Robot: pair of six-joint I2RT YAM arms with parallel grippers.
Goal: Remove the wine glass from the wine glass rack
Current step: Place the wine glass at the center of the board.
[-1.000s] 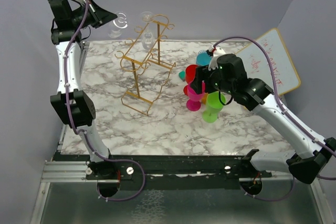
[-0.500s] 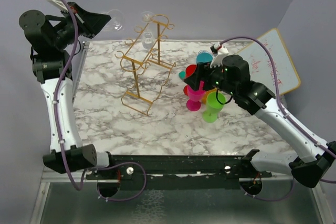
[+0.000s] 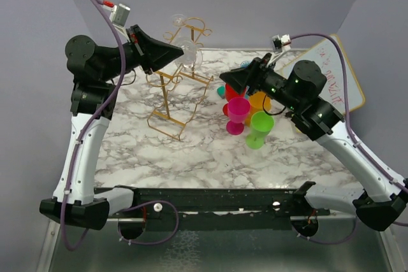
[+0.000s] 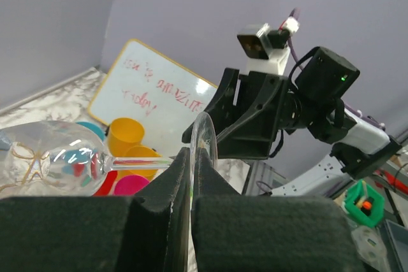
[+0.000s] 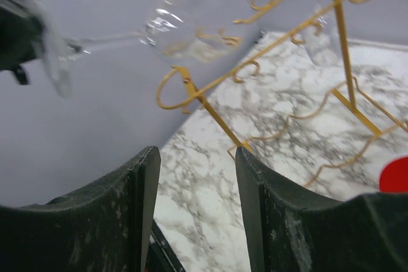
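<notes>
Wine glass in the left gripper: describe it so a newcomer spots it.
Find the gold wire rack on the marble table. At its upper arms, the left gripper pinches a clear wine glass by the stem. Unlike the other glass hanging at the rack's top, it lies sideways between black fingers.

I see soft, even light from above, with only faint shadows on the table [image 3: 191, 151]. Highlights glint on the wine glass [image 4: 57, 157]; my right wrist view blurs its foot.

Wine glass [image 4: 54, 157] bowl cut by left edge, stem mostly in view outside left gripper [image 4: 191, 167]. Wine glass rack [image 5: 340, 36] cut by top edge.
</notes>
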